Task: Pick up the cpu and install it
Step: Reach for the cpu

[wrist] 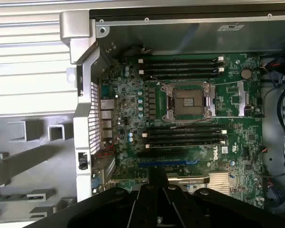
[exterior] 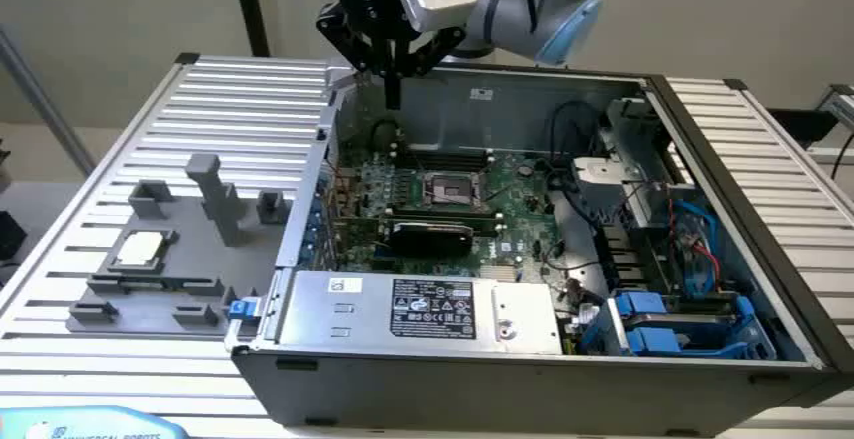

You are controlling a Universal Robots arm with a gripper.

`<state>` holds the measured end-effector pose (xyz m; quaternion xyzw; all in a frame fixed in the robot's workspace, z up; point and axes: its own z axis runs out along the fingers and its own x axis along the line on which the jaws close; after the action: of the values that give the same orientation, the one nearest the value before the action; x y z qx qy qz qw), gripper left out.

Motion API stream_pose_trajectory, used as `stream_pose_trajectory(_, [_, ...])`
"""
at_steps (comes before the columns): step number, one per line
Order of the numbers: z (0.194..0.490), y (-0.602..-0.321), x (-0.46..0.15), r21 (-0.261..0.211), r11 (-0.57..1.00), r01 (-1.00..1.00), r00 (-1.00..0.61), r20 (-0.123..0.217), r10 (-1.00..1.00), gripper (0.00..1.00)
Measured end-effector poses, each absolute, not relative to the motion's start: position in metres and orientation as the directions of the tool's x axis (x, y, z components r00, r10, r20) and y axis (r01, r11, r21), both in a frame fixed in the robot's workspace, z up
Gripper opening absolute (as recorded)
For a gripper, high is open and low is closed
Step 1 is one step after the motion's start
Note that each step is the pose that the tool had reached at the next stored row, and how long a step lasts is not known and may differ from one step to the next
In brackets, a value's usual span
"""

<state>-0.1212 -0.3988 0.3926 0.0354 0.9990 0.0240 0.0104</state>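
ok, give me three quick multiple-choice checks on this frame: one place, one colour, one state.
1. Where is the cpu? A on the grey fixture outside the PC case; B inside the case; C on the floor.
2. Motherboard colour? A blue; B green; C black.
3. CPU socket? A holds a chip; B under a cooler; C empty.
Key: 1 A, the silvery chip lies on the fixture; 2 B, the board is green; 3 C, the socket frame is open with nothing in it.
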Motion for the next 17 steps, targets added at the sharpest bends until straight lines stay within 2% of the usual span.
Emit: stream_pose_trajectory(17, [0.3926,-0.4019,-0.1247,0.050,0.996,0.070,-0.997,-0.019,0.071,0.11])
